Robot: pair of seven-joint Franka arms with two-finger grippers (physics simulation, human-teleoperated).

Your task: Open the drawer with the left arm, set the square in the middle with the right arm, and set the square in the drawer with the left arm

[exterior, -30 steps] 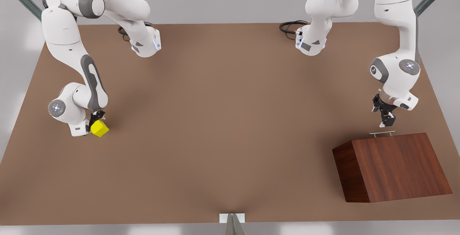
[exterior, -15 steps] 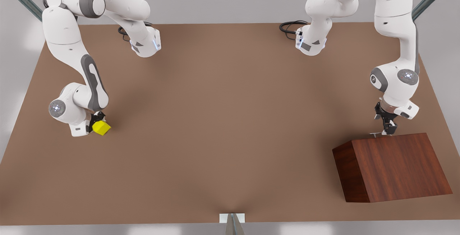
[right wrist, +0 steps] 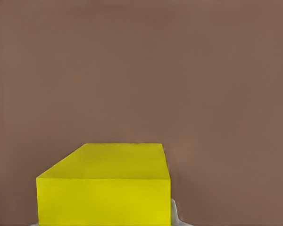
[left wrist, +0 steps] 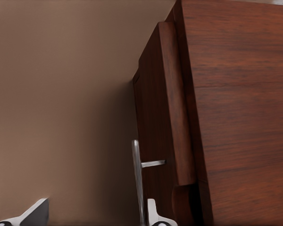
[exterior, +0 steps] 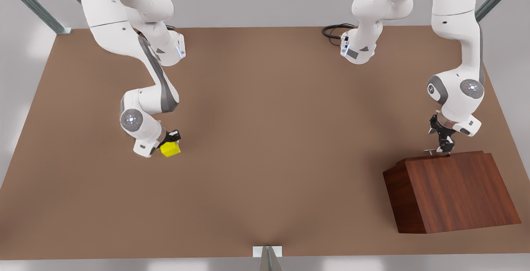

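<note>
Drawer [exterior: 439, 157] now cracked open: front panel pulled slightly clear of the dark wood cabinet [exterior: 455, 194], a gap visible in the left wrist view behind the panel. Silver handle [left wrist: 137, 176] caught between the fingers of the left gripper [exterior: 443, 148], which stand wide apart; cabinet just behind the fingertips. Half a second ago flush with the cabinet, a second ago not yet touched, the fingers then hanging apart above the handle. Opening step judged begun, most of the pull left to do.

Yellow cube [exterior: 170, 149] pinched in the closed fingers of the right gripper [exterior: 170, 140], hanging just below the fingertips, above the bare brown surface [exterior: 265, 138]. Carried well toward the front view's right compared with both earlier pictures, where it sat near the surface's left edge. Not yet at the middle [exterior: 265, 146]; judged roughly halfway there, release to follow. Both steps under way at once.
</note>
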